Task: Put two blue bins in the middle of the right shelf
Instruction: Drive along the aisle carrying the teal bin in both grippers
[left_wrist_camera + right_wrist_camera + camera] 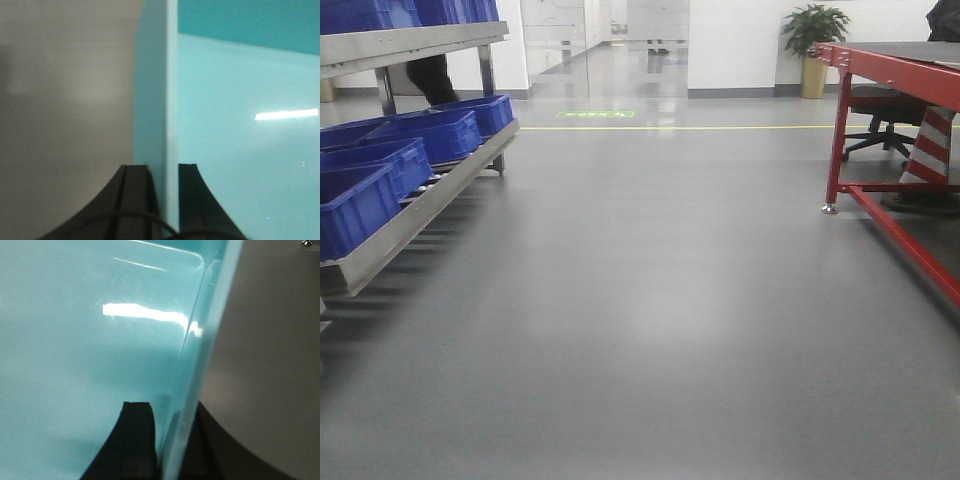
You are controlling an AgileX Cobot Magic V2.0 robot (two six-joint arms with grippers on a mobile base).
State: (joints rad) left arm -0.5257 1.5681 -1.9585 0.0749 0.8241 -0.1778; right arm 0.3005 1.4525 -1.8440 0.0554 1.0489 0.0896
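In the left wrist view my left gripper (164, 172) is shut on the left wall of a blue bin (240, 150), one finger outside and one inside; the bin looks pale turquoise here. In the right wrist view my right gripper (167, 412) is shut on the right wall of the blue bin (90, 350), one finger inside and one outside. The bin's inside looks bare. Neither gripper nor the held bin shows in the front view. Several other blue bins (380, 165) sit on a metal shelf (415, 215) at the left of the front view.
A red metal-framed table (890, 75) stands at the right, with an office chair (880, 115) behind it. Grey floor (650, 300) stretches ahead to a yellow line and a glass doorway. A potted plant (813, 45) stands at the back.
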